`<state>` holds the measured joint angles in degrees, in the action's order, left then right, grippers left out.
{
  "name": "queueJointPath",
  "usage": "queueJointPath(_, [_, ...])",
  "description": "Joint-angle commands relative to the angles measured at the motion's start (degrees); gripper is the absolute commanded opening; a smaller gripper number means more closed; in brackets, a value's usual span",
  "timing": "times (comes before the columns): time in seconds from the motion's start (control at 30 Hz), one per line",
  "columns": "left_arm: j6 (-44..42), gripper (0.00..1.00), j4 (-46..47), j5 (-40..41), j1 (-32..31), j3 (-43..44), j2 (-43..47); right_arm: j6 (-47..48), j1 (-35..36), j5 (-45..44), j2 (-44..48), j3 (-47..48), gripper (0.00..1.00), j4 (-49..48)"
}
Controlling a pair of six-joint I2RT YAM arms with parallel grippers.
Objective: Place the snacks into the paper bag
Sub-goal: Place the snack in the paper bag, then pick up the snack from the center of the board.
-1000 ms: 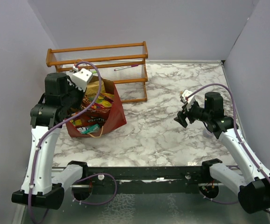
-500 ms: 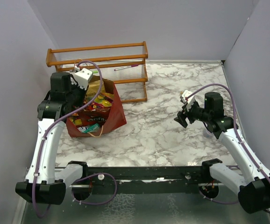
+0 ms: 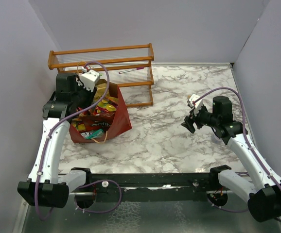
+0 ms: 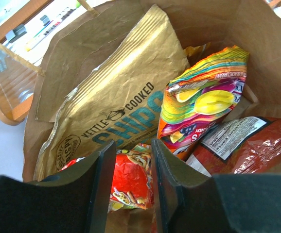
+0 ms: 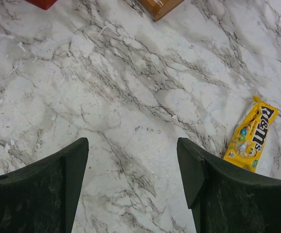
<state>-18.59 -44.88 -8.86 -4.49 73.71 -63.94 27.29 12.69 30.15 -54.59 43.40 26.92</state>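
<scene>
The bag (image 3: 123, 121) stands open on the left of the table (image 3: 169, 141), near the left wall (image 3: 9, 73), with its back edge just in front of the rack (image 3: 131, 73). Inside it, a tan chip bag (image 4: 116, 87) leans against the far-left wall. A bright striped packet (image 4: 203, 102) stands upright to its right. A dark red packet (image 4: 262, 145) lies tilted below that, label side up. A small red packet (image 4: 131, 179) sits low in the middle.

The left gripper (image 4: 132, 143) is at the bag's mouth, pointing down into it. Its fingers (image 4: 104, 184) stand a narrow gap apart, and the small red packet shows in that gap. Whether they pinch it cannot be told. The bag's paper walls rise close around the fingers on the left and far sides.

The right gripper (image 5: 131, 143) hangs over the right half of the table, its jaws wide apart and holding nothing. A yellow packet (image 5: 251, 133) lies flat on the marble just to one side of its fingers, apart from them. Plain marble stretches between this gripper and the bag, and the rack's corner and the bag's corner show only at the far edge of the right wrist view.
</scene>
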Motion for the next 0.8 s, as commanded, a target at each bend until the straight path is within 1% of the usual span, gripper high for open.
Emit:
queueJointPath(0.0, [-1.1,0.4,2.2,-5.5,0.3,-0.5,1.6,0.7,0.2,-1.4,0.2,-0.3,0.74,-1.4])
queueJointPath(0.03, [-1.4,0.42,2.3,-6.2,0.3,-0.5,1.8,0.6,0.2,-1.5,0.1,-0.4,0.74,-1.5])
queueJointPath(0.13, [-2.6,0.52,2.0,-7.3,0.3,0.2,2.1,0.2,0.2,-2.9,-0.2,-0.4,0.74,-1.8])
queueJointPath(0.33, [-6.4,0.71,2.6,-7.6,0.3,1.4,2.1,-0.9,0.2,-8.3,-0.4,-0.3,0.74,-3.8])
queueJointPath(0.4, [-7.8,0.78,3.5,-6.6,0.3,1.4,2.6,-1.7,0.2,-11.3,-0.5,-0.3,0.74,-4.9])
queueJointPath(0.53, [-9.8,0.93,6.1,-5.2,0.3,0.8,3.8,-3.7,0.2,-21.2,-2.6,0.2,0.75,-7.6])
queueJointPath(0.63, [-10.3,0.96,6.8,-5.3,0.3,0.9,3.9,-3.2,0.2,-28.5,-7.6,1.8,0.76,-8.8])
queueJointPath(0.77, [-10.0,0.98,7.3,-6.4,0.3,0.9,4.2,-1.3,0.0,-33.8,-15.7,3.6,0.76,-11.4])
